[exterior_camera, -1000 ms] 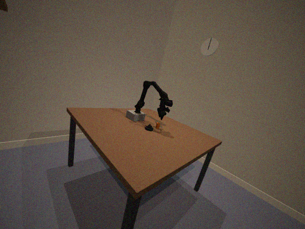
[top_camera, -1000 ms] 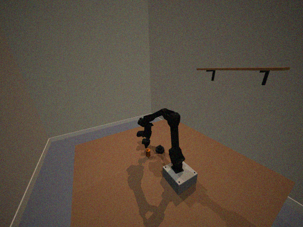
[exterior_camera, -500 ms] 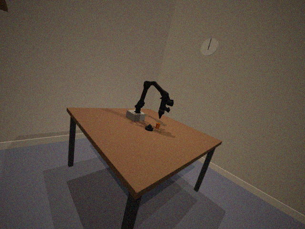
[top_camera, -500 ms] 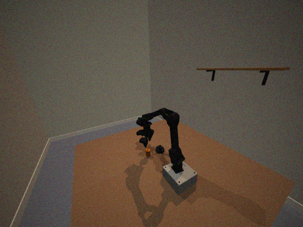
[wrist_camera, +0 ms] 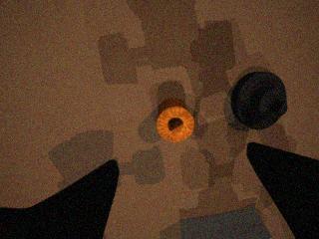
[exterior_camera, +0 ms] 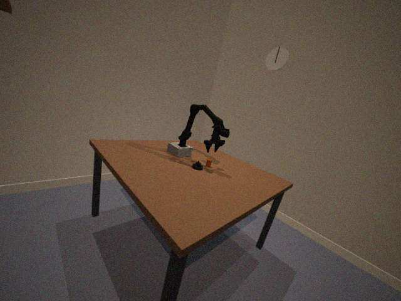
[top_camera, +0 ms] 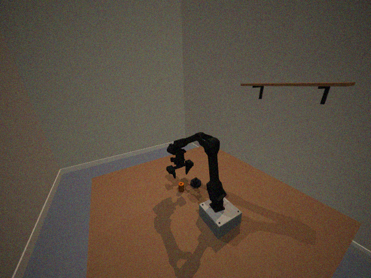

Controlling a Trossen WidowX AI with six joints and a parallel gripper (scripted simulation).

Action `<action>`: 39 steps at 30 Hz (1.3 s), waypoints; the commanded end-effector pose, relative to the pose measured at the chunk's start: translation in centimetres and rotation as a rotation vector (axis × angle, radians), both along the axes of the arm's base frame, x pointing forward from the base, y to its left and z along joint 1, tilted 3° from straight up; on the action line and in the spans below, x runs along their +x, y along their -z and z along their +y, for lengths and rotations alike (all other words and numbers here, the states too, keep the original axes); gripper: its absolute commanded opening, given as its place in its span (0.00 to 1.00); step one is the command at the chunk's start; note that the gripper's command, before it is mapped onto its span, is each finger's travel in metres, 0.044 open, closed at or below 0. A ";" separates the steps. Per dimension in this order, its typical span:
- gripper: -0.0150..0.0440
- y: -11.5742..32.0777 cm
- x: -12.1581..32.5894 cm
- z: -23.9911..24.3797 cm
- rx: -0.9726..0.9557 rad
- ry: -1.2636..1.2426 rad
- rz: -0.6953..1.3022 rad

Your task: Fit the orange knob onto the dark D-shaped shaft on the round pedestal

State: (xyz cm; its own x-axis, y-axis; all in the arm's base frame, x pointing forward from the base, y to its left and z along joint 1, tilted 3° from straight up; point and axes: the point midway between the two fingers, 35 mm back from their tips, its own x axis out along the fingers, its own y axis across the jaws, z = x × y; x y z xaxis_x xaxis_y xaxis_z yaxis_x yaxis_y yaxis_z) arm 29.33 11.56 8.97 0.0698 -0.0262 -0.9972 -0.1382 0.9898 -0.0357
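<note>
- We see the worktop (top_camera: 119,203) (exterior_camera: 194,200) (wrist_camera: 30,75) in all three views, but only the exterior one gives us its legs.
- The arm (top_camera: 213,164) (exterior_camera: 189,124) arches over it in the top and exterior views.
- Only the top view shows us the whole wall shelf (top_camera: 296,84) with its two brackets.
- Our base (top_camera: 219,229) (exterior_camera: 175,150) is a pale box.
- The clock (exterior_camera: 281,62) shows only in the exterior view.
- Our jaws (top_camera: 181,175) (exterior_camera: 212,151) are spread wide, pointing down, with nothing between them.
- The pedestal (top_camera: 195,183) (exterior_camera: 197,166) (wrist_camera: 259,101) sits near the knob, apart from it; its peaked outline reads best from outside.
- The knob (top_camera: 181,187) (exterior_camera: 208,163) (wrist_camera: 187,128) stands upright on the worktop, below the jaws and touching neither finger. From the wrist, we find it between the two tips sideways, but higher in view.
- The wrist view looks into its hole (wrist_camera: 175,123); we cannot tell where the flat lies.
</note>
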 end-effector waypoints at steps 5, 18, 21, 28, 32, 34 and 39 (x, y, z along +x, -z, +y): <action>1.00 3.2 0.2 -0.2 0.001 0.080 -0.001; 1.00 5.2 0.3 -0.2 0.002 0.085 -0.001; 1.00 5.7 0.4 -0.2 0.002 0.085 -0.001; 1.00 6.8 0.5 -0.2 0.002 0.084 -0.001; 1.00 7.4 0.6 -0.2 0.002 0.083 -0.002; 1.00 7.6 0.6 -0.2 0.002 0.082 -0.002; 1.00 8.4 0.7 -0.2 0.002 0.082 -0.002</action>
State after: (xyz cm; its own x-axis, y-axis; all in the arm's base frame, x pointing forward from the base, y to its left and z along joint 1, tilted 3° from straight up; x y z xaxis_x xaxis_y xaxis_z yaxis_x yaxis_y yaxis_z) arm 30.03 11.40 1.17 0.0729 -0.0259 -0.9970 -0.0558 0.9980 -0.0300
